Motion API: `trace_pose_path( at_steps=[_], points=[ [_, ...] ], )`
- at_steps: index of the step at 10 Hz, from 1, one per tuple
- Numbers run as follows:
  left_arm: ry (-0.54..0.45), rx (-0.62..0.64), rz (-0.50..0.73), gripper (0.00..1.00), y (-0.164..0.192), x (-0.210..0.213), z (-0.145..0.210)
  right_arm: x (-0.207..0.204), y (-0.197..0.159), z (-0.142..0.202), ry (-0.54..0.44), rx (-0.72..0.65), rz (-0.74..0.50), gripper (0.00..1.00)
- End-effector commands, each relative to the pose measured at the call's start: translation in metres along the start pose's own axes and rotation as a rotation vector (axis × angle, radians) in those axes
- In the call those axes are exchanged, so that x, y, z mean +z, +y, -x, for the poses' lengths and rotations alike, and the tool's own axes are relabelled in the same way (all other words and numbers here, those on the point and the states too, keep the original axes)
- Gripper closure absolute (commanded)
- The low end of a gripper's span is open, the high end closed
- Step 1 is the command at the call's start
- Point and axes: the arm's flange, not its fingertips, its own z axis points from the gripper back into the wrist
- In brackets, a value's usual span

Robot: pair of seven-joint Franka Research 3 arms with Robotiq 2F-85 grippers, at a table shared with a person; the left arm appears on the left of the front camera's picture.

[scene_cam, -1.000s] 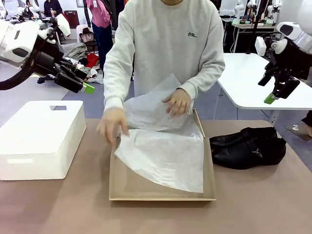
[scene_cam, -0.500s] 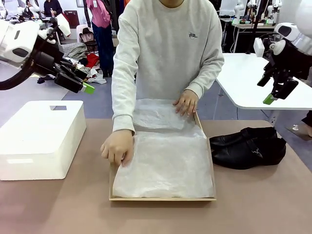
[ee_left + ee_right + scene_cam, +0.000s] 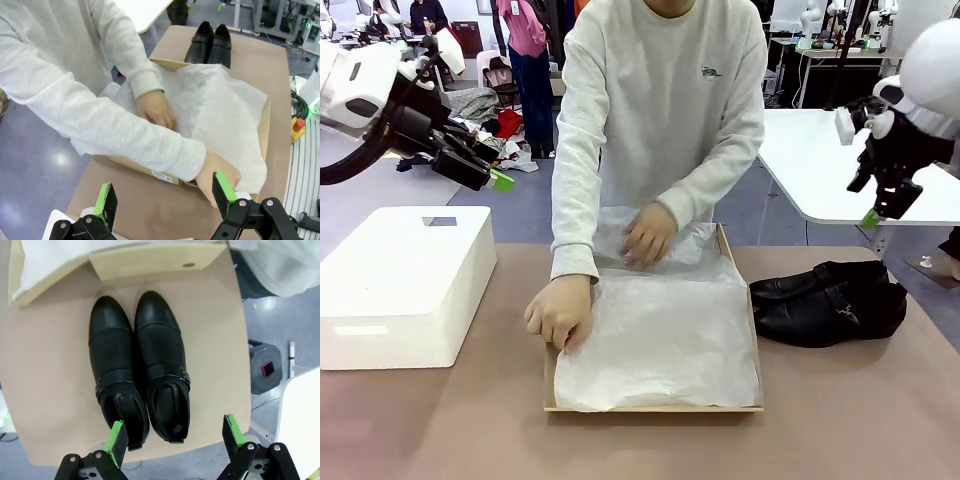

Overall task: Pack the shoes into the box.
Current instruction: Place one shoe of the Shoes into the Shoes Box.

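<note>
The person (image 3: 660, 100) is pressing tissue (image 3: 665, 340) flat to line the box (image 3: 650, 408) on the worktop (image 3: 440, 420), so the 2 shoes (image 3: 825, 300) are waiting at its 3 o'clock while the left hand (image 3: 164, 196) and right hand (image 3: 175, 435) are hovering wide open and empty, the right one above the shoes.

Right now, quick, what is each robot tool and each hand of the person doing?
Left tool: open, holding nothing.
Right tool: open, holding nothing.
Person's nearer hand: pressing on the tissue paper.
Person's farther hand: pressing on the tissue paper too.
</note>
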Motion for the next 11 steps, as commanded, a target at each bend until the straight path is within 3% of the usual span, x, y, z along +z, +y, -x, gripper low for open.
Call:
trace_pose_path(
  at_steps=[1, 5, 11],
  points=[
    [-0.019, -0.012, 0.014, 0.00, 0.003, -0.001, 0.001, -0.014, -0.016, 0.013, 0.003, 0.083, -0.025, 0.00],
    [-0.019, -0.012, 0.014, 0.00, 0.003, -0.001, 0.001, -0.045, -0.034, 0.036, -0.001, 0.042, -0.078, 0.00],
    [-0.019, -0.012, 0.014, 0.00, 0.003, -0.001, 0.001, -0.053, -0.030, 0.038, 0.030, 0.025, -0.083, 0.00]
  ],
)
